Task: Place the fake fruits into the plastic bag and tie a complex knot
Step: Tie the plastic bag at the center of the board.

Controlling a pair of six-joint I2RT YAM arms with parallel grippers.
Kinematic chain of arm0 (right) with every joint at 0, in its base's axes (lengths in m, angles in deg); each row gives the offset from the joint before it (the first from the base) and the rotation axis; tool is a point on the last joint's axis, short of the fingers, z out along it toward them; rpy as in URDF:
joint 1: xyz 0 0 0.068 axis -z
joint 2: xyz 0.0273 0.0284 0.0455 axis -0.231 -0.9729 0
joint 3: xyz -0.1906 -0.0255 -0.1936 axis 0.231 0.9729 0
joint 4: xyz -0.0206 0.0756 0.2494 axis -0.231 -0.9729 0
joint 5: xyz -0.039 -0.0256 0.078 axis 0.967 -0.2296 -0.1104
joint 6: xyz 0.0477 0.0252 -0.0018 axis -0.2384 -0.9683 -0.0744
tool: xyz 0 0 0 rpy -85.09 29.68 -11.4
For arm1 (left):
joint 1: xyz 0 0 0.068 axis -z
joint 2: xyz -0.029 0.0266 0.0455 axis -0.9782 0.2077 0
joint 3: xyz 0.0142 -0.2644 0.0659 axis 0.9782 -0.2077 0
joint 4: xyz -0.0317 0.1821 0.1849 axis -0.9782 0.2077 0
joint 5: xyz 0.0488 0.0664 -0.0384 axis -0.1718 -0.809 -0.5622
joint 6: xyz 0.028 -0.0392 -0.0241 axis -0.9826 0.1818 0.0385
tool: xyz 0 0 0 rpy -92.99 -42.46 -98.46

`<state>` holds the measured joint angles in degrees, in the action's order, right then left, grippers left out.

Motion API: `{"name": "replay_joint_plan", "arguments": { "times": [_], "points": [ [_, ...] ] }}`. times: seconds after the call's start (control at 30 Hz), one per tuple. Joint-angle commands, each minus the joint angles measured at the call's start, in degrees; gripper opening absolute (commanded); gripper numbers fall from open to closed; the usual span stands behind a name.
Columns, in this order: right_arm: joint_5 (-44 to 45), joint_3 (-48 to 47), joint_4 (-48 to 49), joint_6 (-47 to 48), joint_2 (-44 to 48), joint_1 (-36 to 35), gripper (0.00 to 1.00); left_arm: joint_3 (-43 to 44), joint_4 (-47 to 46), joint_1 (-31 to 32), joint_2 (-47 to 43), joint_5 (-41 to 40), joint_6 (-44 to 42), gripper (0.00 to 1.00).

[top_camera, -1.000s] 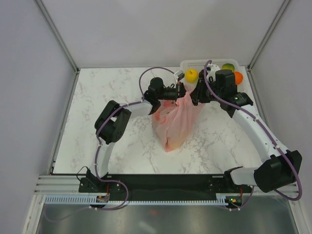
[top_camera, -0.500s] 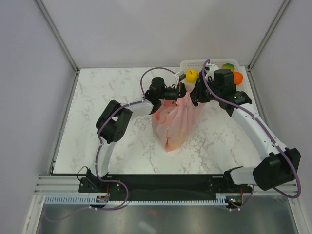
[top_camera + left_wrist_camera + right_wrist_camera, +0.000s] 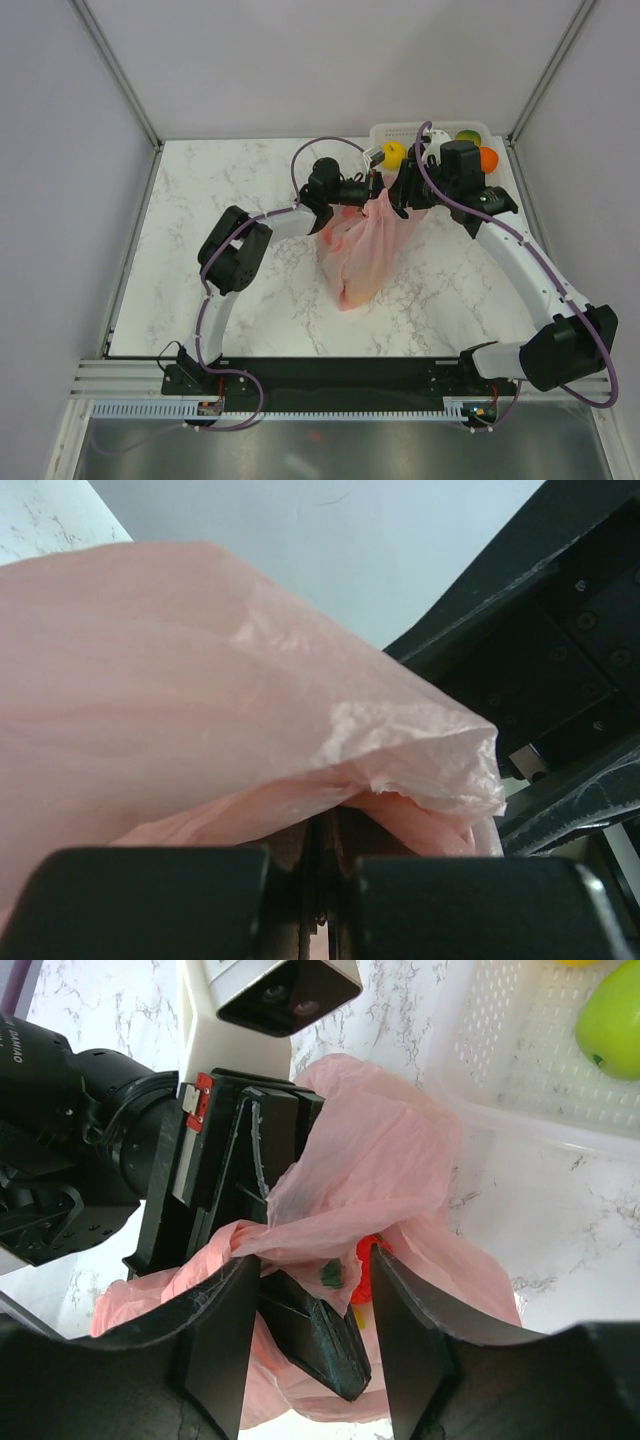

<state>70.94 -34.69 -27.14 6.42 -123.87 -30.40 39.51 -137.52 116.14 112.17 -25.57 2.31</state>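
1. Top external view first: a thin, crinkly, translucent pink plastic bag (image 3: 358, 255) sits roughly mid-way across the white marbled surface (image 3: 220, 180). Its top is gathered into a bunch between the two arms.
2. Left pincer (image 3: 325, 865) comes in from the left side. On its own wrist cam the two black fingers are pressed together with a fold of the bag's upper edge pinched in the slit between them, and the rest of the plastic billows above.
3. Right pincer (image 3: 315, 1265) comes in from the right, and its fingers stand clearly apart. The pinched fold and the tip of the left pincer sit in the gap between them. Can't tell if the plastic is actually gripped by anything on this side; it looks loose.
4. Inside the bag, a small glossy red plastic fruit (image 3: 364, 1278) shows through the opening, low down.
5. Just behind the bag's top is a white lattice plastic basket (image 3: 432, 128) at the far right of the surface. It holds a yellow plastic fruit (image 3: 393, 153), a green plastic fruit (image 3: 467, 137) and an orange plastic fruit (image 3: 488, 158).
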Motion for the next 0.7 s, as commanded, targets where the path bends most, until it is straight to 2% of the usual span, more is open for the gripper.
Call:
{"name": "replay_joint_plan", "arguments": {
  "times": [0.0, 0.3, 0.67],
  "points": [
    [-1.8, -3.5, 2.4, 0.3, -0.2, -0.5, 0.55, 2.4, -1.9, 1.5, -0.1, 2.6, -1.7, 0.02],
    [-2.5, -4.7, 2.9, 1.7, -1.8, -0.5, 0.39, 2.6, -2.0, 1.5, 0.2, 3.8, -1.6, 0.02],
    [-1.4, -3.7, 4.3, 2.1, -1.4, -0.5, 0.4, 2.4, -1.8, 1.5, 0.3, 5.8, -1.5, 0.02]
  ]
}}
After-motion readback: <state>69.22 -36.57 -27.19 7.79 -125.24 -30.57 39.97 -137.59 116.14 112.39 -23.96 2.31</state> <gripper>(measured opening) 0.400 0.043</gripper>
